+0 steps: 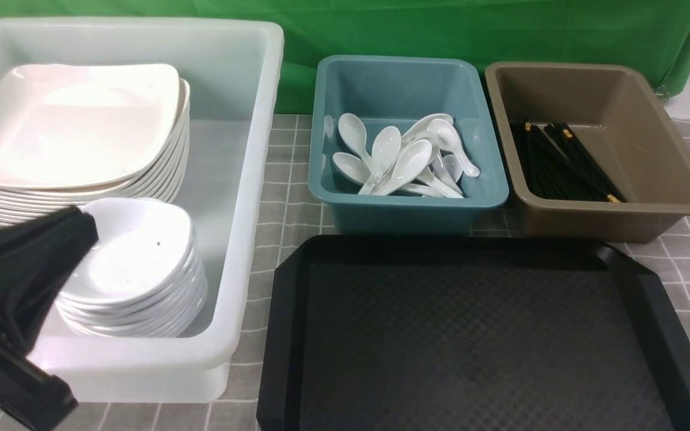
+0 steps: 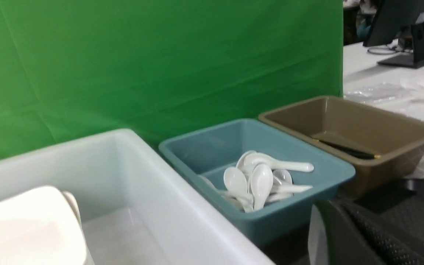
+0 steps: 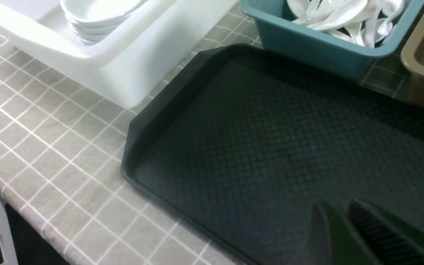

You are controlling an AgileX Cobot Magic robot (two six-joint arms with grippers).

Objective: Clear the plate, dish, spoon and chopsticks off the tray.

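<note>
The black tray [image 1: 471,335] lies bare at the front; it also shows in the right wrist view [image 3: 271,140]. The plate [image 1: 75,120] tops a stack in the white bin, and the dish [image 1: 135,251] tops a smaller stack in front of it. Several spoons [image 1: 402,158] lie in the teal bin and the chopsticks [image 1: 560,161] lie in the brown bin. My left gripper [image 1: 84,224] is shut and empty at the dish stack's left edge; it also shows in the left wrist view [image 2: 331,206]. My right gripper [image 3: 335,208] is part open and empty above the tray's near part.
The white bin [image 1: 249,179] stands at the left, the teal bin [image 1: 405,212] behind the tray, the brown bin [image 1: 668,149] at the back right. A grey checked cloth [image 1: 285,209] covers the table. A green backdrop [image 1: 441,30] hangs behind.
</note>
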